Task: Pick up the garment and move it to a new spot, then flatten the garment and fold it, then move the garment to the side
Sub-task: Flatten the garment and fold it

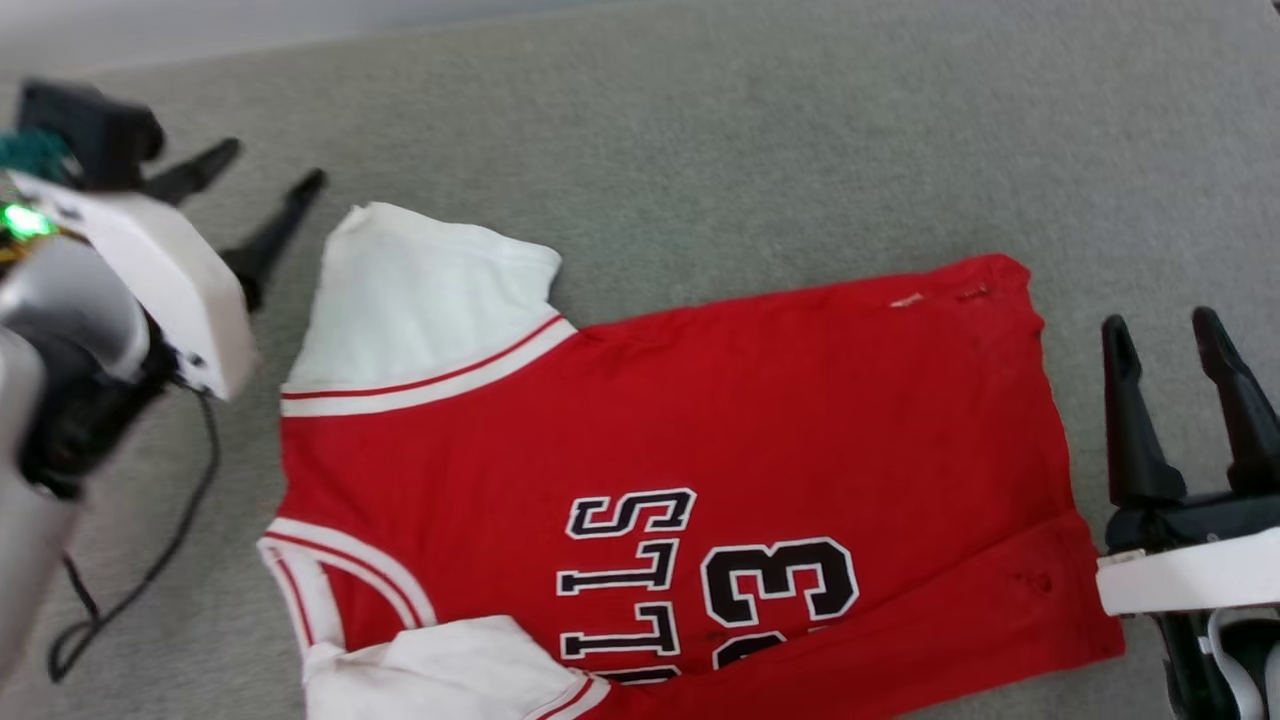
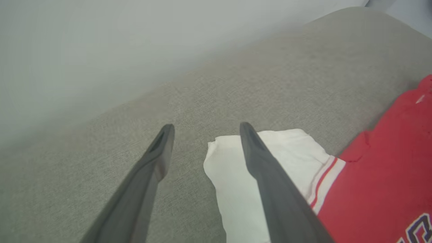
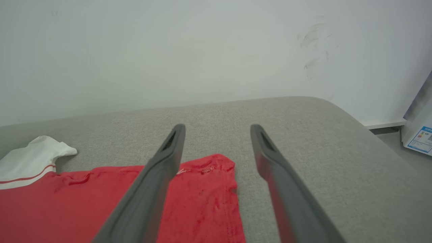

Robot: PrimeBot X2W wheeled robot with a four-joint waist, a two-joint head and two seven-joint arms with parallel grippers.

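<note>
Red with white sleeves, the garment [image 1: 700,400] lies spread flat on the grey fabric surface [image 1: 800,150], dark lettering and numerals facing up, with its collar end toward the robot's left and its hem toward the right. The left gripper [image 1: 277,162] hangs just beside the far white sleeve, fingers wide apart with nothing between them; in its wrist view one finger crosses in front of that sleeve. The right gripper [image 1: 1160,322] stands just off the hem's edge, likewise spread wide and empty.
</note>
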